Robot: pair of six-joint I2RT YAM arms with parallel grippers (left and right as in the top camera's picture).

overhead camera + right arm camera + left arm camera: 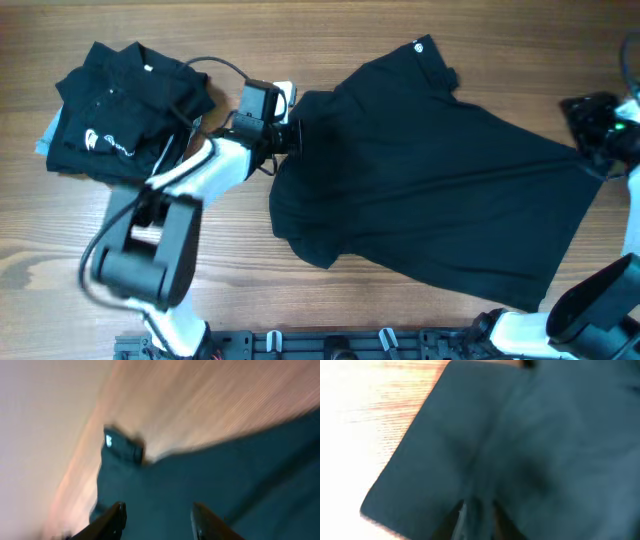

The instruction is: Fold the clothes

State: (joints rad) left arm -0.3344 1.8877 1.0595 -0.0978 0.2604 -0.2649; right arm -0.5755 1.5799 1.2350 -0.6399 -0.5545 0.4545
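Observation:
A black shirt (440, 190) lies spread across the middle and right of the table, with its collar and white label (421, 46) at the far side. My left gripper (291, 136) is at the shirt's left edge. In the left wrist view its fingers (478, 516) are close together with a fold of the black fabric (520, 435) pinched between them. My right gripper (597, 128) is at the shirt's right edge. In the right wrist view its fingers (157, 515) are wide apart well above the fabric (200, 485), with the collar label (108, 440) beyond them.
A stack of folded black shirts (120, 110) with a white logo sits at the far left, over something light blue. The wooden table (60, 240) shows bare at the front left. A black rail (330, 345) runs along the front edge.

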